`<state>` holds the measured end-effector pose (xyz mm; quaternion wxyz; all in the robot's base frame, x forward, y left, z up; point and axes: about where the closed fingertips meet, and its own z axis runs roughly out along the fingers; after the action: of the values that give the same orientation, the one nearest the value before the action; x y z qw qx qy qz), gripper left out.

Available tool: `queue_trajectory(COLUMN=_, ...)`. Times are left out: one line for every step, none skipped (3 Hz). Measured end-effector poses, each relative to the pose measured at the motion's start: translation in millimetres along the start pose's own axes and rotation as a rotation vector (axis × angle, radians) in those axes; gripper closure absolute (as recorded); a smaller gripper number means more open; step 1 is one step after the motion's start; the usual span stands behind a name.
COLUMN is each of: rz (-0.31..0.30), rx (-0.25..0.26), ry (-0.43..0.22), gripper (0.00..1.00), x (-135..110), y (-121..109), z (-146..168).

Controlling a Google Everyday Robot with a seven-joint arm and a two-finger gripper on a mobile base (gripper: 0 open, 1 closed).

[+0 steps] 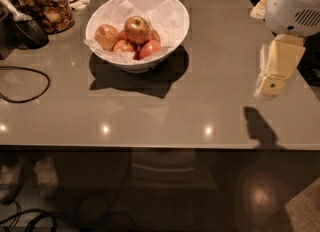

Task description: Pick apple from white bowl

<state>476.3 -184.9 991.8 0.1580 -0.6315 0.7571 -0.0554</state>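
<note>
The white bowl [141, 65] stands at the back left of the grey table, lined with crinkled white paper. The golden-yellow, orange-blushed apple [137, 29] sits on top of the pile in it. A paler yellowish apple [106, 37] lies to its left, and smaller redder apples [150, 49] lie in front. My gripper [276, 71] hangs as a cream-coloured piece under the white arm joint [292, 3] at the right edge. It is above the table and far to the right of the bowl, holding nothing that I can see.
A glass jar of brown snacks [47, 4] stands at the back left next to a dark object [25, 28]. A black cable [30, 83] loops across the table's left side. The table's front edge [160, 148] runs across the view, with floor cables below it.
</note>
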Motion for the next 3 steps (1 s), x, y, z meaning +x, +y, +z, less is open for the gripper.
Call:
queue_trajectory(rz=0.006, rx=0.017, ry=-0.010, gripper=0.00, x=-5, y=-1, z=2)
queue_trajectory(rz=0.025, rx=0.024, ry=-0.026, gripper=0.00, x=-22, y=-21, z=8)
queue_trajectory(rz=0.020, rx=0.031, ry=-0.031, gripper=0.00, x=-45, y=-47, z=14)
